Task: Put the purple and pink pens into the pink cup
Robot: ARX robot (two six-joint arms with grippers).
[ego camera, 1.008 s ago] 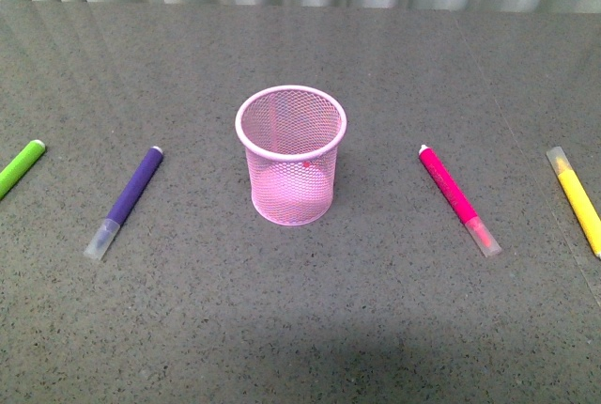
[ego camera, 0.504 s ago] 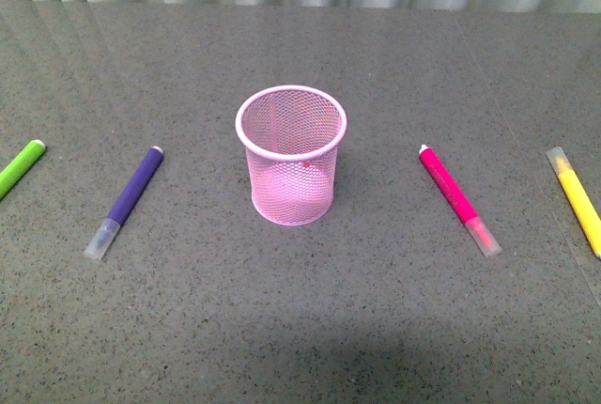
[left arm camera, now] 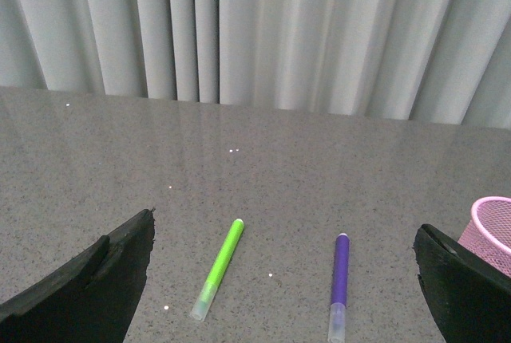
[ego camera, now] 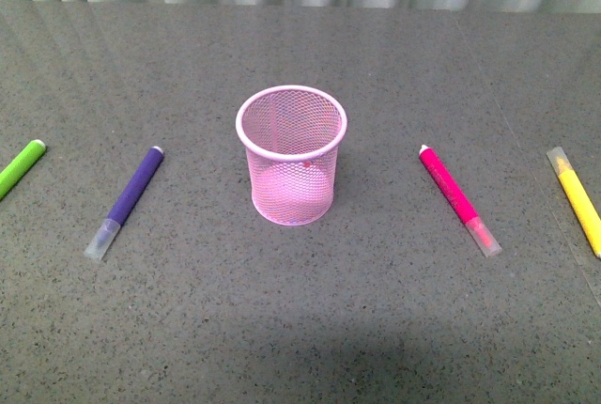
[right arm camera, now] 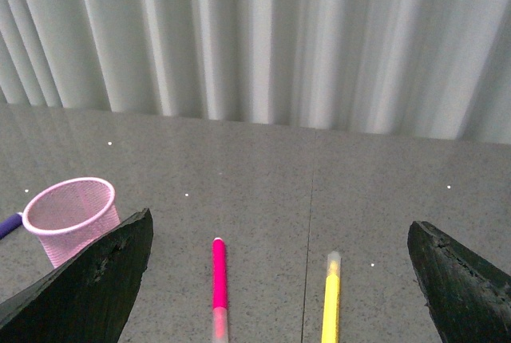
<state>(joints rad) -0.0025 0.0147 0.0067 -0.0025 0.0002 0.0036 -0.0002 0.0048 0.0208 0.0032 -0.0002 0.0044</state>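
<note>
The round pale-pink wire-mesh cup (ego camera: 291, 155) stands upright mid-way across the grey speckled table (ego camera: 300, 329), mouth up to take pens from above, and seems empty. From it, the dark purple marker pen (ego camera: 127, 199) lies flat at 9 o'clock and the magenta-pink marker pen (ego camera: 457, 199) at 3 o'clock. Each is well apart from it, likely so that one falls to each arm. The green marker (ego camera: 19, 169) lies farther out at 9, the yellow marker (ego camera: 577, 199) farther at 3. The left gripper (left arm camera: 283, 227) and right gripper (right arm camera: 279, 223) hang above the table, jaws spread wide, holding nothing.
</note>
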